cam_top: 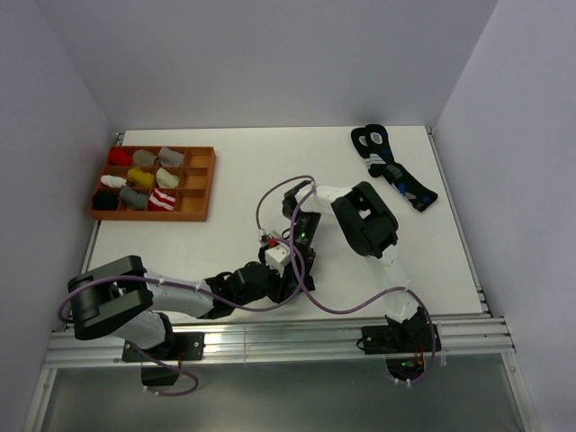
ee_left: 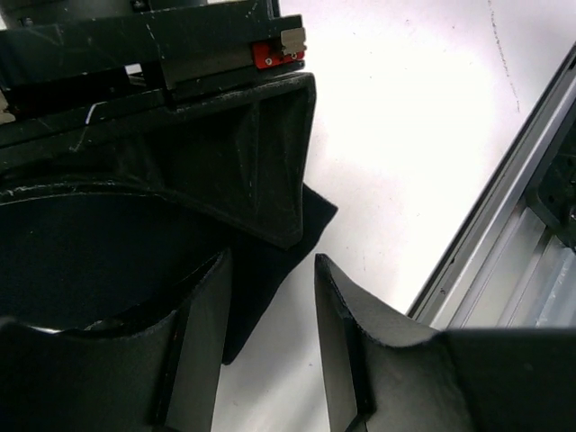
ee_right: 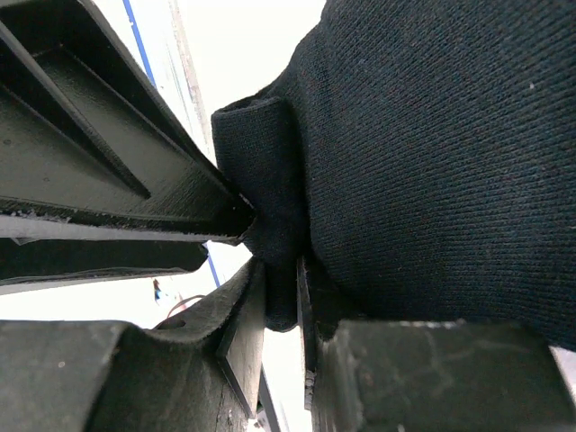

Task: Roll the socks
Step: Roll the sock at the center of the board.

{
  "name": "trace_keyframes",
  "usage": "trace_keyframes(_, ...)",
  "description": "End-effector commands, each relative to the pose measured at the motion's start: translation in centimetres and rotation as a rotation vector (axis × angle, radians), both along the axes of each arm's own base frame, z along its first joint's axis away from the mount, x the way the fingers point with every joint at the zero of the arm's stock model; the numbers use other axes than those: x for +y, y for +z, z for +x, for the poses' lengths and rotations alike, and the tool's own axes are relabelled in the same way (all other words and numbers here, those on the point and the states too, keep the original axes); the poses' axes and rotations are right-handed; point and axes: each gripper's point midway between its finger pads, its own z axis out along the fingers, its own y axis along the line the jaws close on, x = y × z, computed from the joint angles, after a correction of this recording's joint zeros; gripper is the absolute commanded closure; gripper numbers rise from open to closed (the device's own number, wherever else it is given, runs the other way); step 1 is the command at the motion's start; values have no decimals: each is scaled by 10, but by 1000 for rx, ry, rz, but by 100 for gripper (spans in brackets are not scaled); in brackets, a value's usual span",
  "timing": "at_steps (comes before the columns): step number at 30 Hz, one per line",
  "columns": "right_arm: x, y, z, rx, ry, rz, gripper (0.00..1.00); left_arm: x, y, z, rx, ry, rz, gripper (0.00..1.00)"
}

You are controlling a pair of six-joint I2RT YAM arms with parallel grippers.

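The white worktop (cam_top: pixel 180 243) carries a wooden tray (cam_top: pixel 151 215) at its far left and a pair of dark patterned socks (cam_top: pixel 393 171) at its far right. In the near row of the tray lies a red-and-white striped bundle (cam_top: pixel 163 200), which we take for the finished sock. The two arms meet near the front middle of the worktop, and there lies the black sock (ee_right: pixel 432 162), folded up under them. The right claw (ee_right: pixel 281 270) is closed on a small fold at the edge of this sock. The left claw (ee_left: pixel 270 261) stands about half open just beside it and holds nothing.

We see two risks. The pinched fold is thin, so a quick pull may let it slip out and undo the roll. Also the claws are very near, and the left one may knock the right when it closes.
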Motion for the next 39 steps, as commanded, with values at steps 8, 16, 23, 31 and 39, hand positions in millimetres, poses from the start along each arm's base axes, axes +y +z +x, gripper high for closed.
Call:
trace_keyframes(8,-5,8,-2,25,3,-30,76,-4,-11,-1,30,-20,-28,56)
trace_keyframes(16,-5,9,-3,28,-2,-28,76,4,-26,-4,89,21,-40,61)
trace_keyframes(23,-1,9,-1,-10,-30,-11,75,8,-41,-15,169,17,-57,88)
trace_keyframes(31,-2,16,1,-79,-112,-3,61,14,-54,-31,288,28,-87,100)
trace_keyframes(39,-2,24,34,-237,-253,14,55,25,-69,-45,419,43,-105,100)
